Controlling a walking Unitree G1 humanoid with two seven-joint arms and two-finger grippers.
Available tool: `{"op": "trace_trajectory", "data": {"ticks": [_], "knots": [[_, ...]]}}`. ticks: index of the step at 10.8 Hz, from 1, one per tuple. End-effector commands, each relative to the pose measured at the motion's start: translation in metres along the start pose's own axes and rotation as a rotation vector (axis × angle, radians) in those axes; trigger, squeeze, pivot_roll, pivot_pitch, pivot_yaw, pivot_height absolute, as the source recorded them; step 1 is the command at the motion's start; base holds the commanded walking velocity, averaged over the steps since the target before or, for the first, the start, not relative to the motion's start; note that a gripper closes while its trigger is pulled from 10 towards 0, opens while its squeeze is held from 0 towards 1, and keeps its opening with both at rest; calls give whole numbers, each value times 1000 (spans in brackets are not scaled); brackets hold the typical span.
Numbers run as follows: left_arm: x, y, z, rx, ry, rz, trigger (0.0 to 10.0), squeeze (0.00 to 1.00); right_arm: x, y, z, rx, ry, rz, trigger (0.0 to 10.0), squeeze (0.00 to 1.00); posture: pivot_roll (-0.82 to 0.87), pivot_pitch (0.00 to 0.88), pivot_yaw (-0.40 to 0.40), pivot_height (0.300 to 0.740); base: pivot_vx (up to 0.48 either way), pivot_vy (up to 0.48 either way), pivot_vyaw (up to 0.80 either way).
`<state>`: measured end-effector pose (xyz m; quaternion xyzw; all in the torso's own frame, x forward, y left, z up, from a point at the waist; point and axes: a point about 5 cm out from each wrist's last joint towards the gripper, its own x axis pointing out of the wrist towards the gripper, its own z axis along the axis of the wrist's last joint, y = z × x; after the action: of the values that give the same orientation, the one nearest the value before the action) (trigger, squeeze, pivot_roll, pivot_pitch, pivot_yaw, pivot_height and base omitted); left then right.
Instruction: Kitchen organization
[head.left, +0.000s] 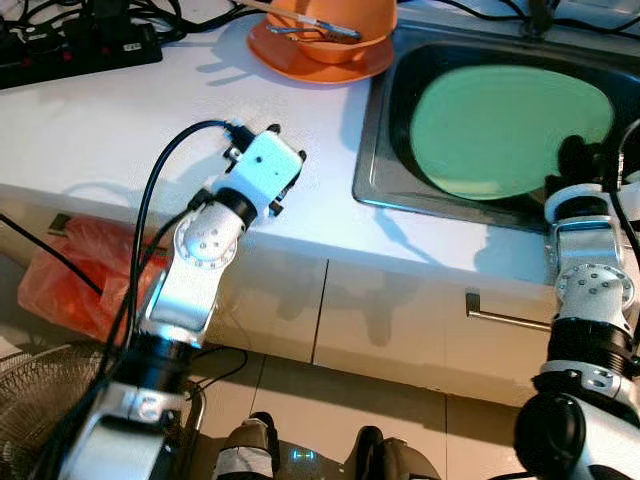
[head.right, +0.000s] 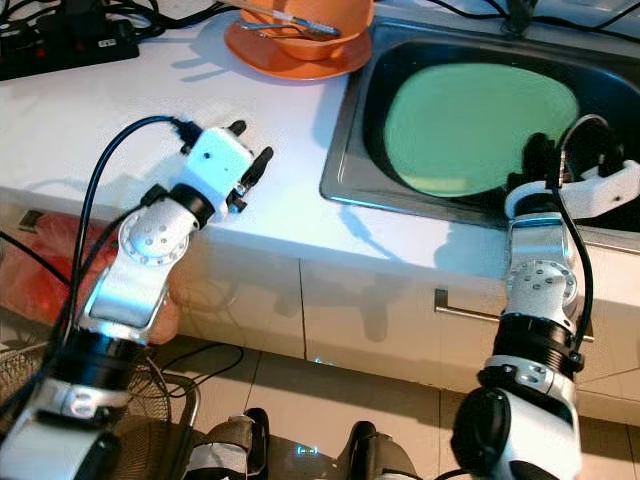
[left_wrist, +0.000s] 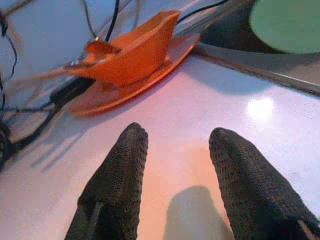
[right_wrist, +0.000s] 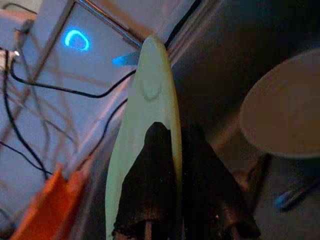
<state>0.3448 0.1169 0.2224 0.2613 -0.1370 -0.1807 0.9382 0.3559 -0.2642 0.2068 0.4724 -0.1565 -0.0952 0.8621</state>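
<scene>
The green plate (head.left: 505, 130) lies in the steel sink (head.left: 375, 150), and the right tool (right_wrist: 172, 175) pinches its rim, one black finger on each face of the plate. In the right wrist view a second, pale round dish (right_wrist: 285, 115) rests deeper in the sink, and a small blue thing lies near it, too dark to name.

Beside the sink, on the white desk (head.left: 100, 130), stands an orange bowl (head.left: 335, 25) on an orange plate (head.left: 320, 62), with metal utensils across the bowl. Farther from the sink, a black power strip (head.left: 70, 50) and loose cables lie on the desk.

The left tool (left_wrist: 175, 150) hovers over the desk between the sink and the power strip, fingers spread and holding nothing.

Below the desk hang an orange plastic bag (head.left: 85, 270) and a cabinet handle (head.left: 505, 315). No writing is readable.
</scene>
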Motion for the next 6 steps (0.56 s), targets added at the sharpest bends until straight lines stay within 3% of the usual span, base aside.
{"op": "trace_trajectory", "data": {"ticks": [1, 2, 4, 5, 6], "knots": [[-3, -5, -4, -40, 21, -3, 10000, 0, 0, -6, 6, -41, -26, -25, 10000, 0, 215, 222, -35, 740, 0, 0, 0], [-3, -8, -3, -95, 22, 4, 10000, 0, 0, -4, 6, -64, -35, -17, 10000, 0, 216, 222, -35, 740, 0, 0, 0], [-5, -20, -3, -345, 46, -88, 10000, 0, 2, 2, 2, -125, -28, 15, 10000, 0, 213, 221, -36, 740, 0, 0, 0], [-8, -18, 4, -436, 15, -147, 10000, 0, 3, 5, 1, -163, -23, 39, 10000, 0, 213, 222, -36, 740, 0, 0, 0], [-8, -5, 6, -458, 4, -140, 10000, 0, 4, 9, -3, -196, -9, 67, 10000, 0, 215, 223, -37, 740, 0, 0, 0]]}}
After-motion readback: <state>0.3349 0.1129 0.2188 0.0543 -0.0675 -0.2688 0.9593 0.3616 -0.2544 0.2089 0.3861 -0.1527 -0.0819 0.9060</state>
